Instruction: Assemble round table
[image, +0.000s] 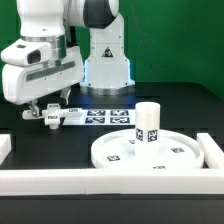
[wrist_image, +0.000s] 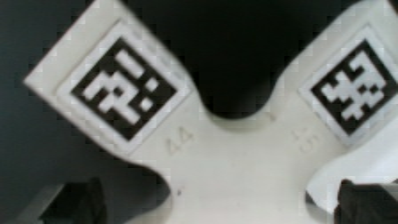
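Observation:
The flat cross-shaped piece (wrist_image: 222, 150) fills the wrist view, with two of its tagged arms spreading away from the camera. My gripper (wrist_image: 214, 208) is open and straddles the piece's middle; a dark fingertip (wrist_image: 63, 205) shows at each side. In the exterior view my gripper (image: 47, 112) is low over the table at the exterior view's left and hides part of that piece. The large rimmed disc (image: 175, 152) lies at the front right, with the short cylindrical post (image: 148, 122) standing upright on it.
The marker board (image: 100, 118) lies just to the exterior view's right of my gripper. Long white border rails (image: 100, 180) run along the front and up the right side (image: 212, 150). The robot base (image: 105, 60) stands behind.

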